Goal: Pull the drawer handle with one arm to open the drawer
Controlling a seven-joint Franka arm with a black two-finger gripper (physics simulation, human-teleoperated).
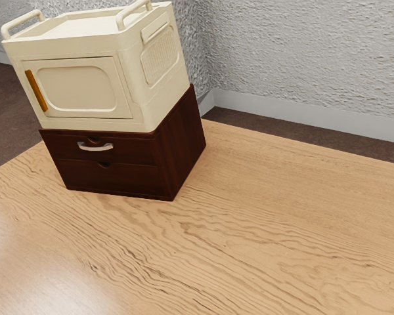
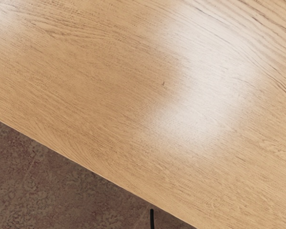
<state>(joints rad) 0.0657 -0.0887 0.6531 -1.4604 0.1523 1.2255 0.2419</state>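
In exterior view, see curved silver metal handle (image 1: 96, 148) on closed upper drawer (image 1: 134, 151) of dark reddish-brown wooden cabinet (image 1: 182, 141), beneath cream rounded box (image 1: 79, 90). In wrist view, see light wood-grained tabletop (image 2: 86, 71), mottled brown floor (image 2: 38, 176), thin black rod (image 2: 152, 219) near tabletop edge. Cannot tell gripper's state, clenched or released.

I can't read any text, labels, brands, numbers or signs from here, neither in the exterior view nor through the wrist view of my hand.
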